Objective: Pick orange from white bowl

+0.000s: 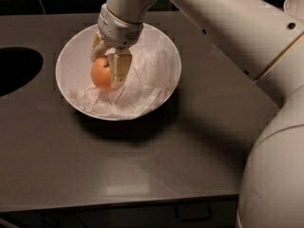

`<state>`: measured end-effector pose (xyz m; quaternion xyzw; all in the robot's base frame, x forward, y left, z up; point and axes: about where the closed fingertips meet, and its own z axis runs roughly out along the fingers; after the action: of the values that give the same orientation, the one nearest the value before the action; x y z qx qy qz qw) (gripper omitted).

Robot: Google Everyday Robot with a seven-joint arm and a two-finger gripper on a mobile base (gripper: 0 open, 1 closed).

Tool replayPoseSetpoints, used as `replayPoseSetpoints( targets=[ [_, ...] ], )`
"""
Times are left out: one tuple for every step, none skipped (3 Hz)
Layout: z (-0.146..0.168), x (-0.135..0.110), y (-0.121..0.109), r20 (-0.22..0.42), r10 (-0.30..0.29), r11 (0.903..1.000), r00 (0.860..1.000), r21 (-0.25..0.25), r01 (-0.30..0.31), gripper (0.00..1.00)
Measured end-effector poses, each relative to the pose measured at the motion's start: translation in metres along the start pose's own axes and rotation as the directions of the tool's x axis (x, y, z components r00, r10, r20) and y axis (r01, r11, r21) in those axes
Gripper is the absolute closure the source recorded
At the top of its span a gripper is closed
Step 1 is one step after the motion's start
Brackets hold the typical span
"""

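Camera view, one moment, items as seen.

1. Gripper (107, 73): at the end of the pale arm (223, 27), which reaches down from the upper right. It sits over the left half of the white bowl (172, 56), pointing downward. The jaws are partly closed, as far as the fruit between them allows, and hold the orange (99, 74). One of the fingers (119, 66), tan-coloured, lies across the fruit's right side. The other shows above and behind the fruit's upper left.

2. Orange: round, smooth-skinned, clamped between the two fingers directly under the wrist. It lies within the bowl's outline, left of centre, with its left face uncovered and its right face behind the nearer finger. Whether its underside touches the lining cannot be told.

3. White bowl: large, round and shallow, standing on the grey counter (142, 170), with a dark shadow at its lower right.

4. Crumpled white paper (142, 82): lines the bowl and is bunched mostly to the right of and below the fruit.

5. Dark round opening (16, 70): set in the counter, left of the bowl and apart from it.

6. Small white dish (294, 6): at the upper right edge, partly cut off.

7. Robot body (278, 175): a pale, rounded mass filling the lower right.

8. Drawer handle (192, 216): dark, below the counter's front edge.
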<state>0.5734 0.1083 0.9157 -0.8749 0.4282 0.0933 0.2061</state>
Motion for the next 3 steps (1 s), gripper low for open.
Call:
replayPoseSetpoints(
  targets=[
    [-0.013, -0.014, -0.003, -0.005, -0.039, 0.9988, 0.999, 0.031, 0.039, 1.00],
    [-0.026, -0.027, -0.005, -0.012, -0.075, 0.9953, 0.997, 0.061, 0.076, 1.00],
    [-0.038, -0.040, -0.006, -0.025, -0.102, 0.9909, 0.994, 0.085, 0.104, 1.00]
  ],
)
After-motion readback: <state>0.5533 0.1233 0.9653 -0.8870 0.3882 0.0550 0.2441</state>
